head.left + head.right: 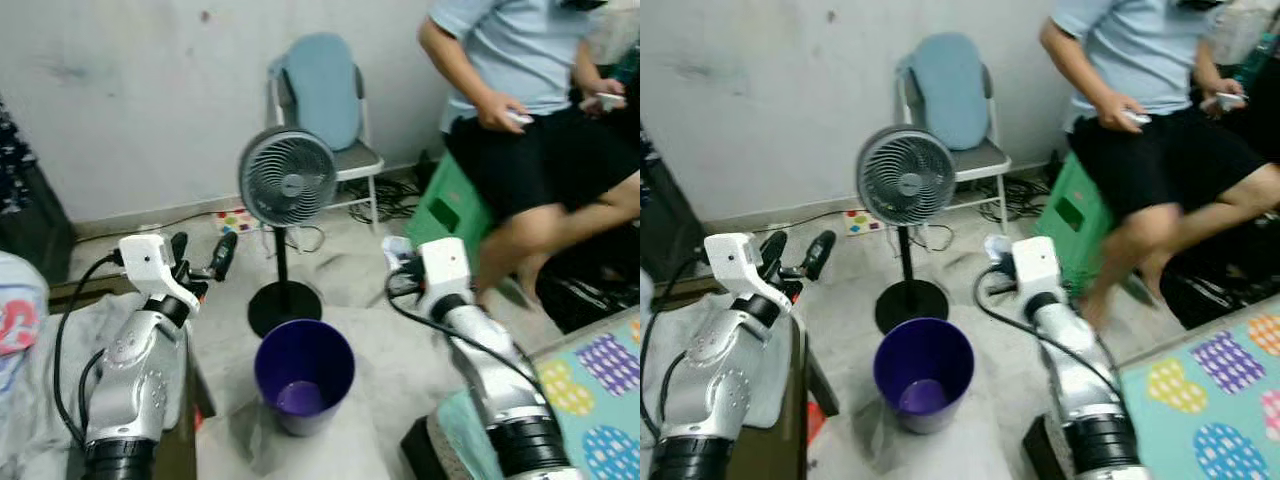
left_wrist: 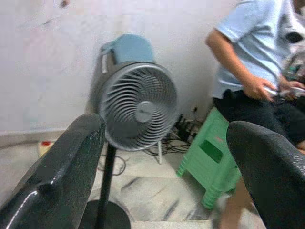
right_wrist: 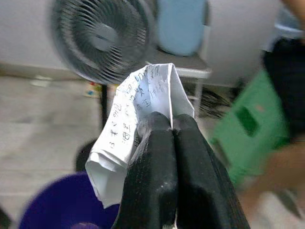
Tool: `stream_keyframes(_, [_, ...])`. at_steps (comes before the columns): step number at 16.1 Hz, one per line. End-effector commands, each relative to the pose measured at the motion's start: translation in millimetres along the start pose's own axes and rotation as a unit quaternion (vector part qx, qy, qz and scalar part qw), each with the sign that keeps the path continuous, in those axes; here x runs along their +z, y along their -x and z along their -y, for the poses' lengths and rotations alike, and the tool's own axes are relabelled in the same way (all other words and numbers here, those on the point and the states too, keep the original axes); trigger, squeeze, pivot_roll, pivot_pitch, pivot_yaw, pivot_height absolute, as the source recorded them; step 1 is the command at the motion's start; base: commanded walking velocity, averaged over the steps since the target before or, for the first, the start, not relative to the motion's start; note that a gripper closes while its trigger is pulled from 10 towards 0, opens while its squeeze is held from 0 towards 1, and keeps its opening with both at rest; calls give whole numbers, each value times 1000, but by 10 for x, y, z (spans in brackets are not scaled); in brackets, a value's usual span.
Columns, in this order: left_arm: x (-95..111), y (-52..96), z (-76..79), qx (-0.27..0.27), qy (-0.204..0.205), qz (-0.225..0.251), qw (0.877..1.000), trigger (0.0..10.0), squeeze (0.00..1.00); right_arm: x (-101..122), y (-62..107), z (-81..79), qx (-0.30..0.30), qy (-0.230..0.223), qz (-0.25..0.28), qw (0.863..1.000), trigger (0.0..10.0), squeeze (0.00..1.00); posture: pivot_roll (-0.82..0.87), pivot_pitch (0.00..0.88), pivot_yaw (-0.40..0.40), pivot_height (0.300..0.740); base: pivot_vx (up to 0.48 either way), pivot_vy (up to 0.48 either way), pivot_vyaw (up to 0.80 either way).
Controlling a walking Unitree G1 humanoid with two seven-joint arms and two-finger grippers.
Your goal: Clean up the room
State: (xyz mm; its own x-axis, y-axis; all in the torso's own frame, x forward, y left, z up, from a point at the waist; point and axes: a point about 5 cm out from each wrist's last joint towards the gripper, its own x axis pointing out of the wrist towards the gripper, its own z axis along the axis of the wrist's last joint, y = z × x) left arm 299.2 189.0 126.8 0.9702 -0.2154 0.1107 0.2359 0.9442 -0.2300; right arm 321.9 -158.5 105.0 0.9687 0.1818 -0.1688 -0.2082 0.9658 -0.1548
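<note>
Right gripper clenched on folded paper, lower centre of frame, just short of purple bin. Left gripper spread, empty, centre left. Risk judged: early release drops paper on floor; fan draught could deflect it.

Even indoor light; wrist views motion-blurred.

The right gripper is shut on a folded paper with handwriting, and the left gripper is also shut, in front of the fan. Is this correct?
Not quite. The left gripper is open: the left wrist view shows its two black fingers wide apart, with the fan seen between them. The rest holds: the right gripper is shut on the folded paper with handwriting.
</note>
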Motion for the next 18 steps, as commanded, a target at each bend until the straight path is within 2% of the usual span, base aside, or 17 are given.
stream_keyframes(1, [51,55,-3,-14,-19,8,1000,10000,0,-49,13,39,-16,-1,-11,1000,10000,0,-83,0,-16,740,0,0,0])
stream_keyframes(2, [49,131,-9,-21,-25,5,999,10000,0,-88,51,44,-21,2,-19,1000,10000,0,-89,0,-20,740,0,0,0])
stream_keyframes(5, [-143,291,47,-55,-46,-36,997,10000,0,-239,98,15,-21,-1,-54,998,10000,0,-81,8,-17,740,0,0,0])
stream_keyframes(7, [-108,275,132,-72,-32,-29,996,10000,0,-240,75,-45,-13,-10,-60,998,10000,0,-86,50,-3,740,0,0,0])
stream_keyframes(8, [-127,286,143,-84,-28,-38,995,10000,0,-239,95,-124,-6,-18,-61,998,10000,0,-103,76,0,740,244,0,0])
stream_keyframes(12, [-120,263,160,-83,-17,-34,996,10000,0,-248,178,-236,17,-16,-62,998,10000,0,-115,86,1,740,273,0,0])
stream_keyframes(18, [-142,260,220,-94,-10,-41,995,10000,0,-217,152,-294,24,-17,-58,998,10000,0,-108,80,12,740,301,0,0])
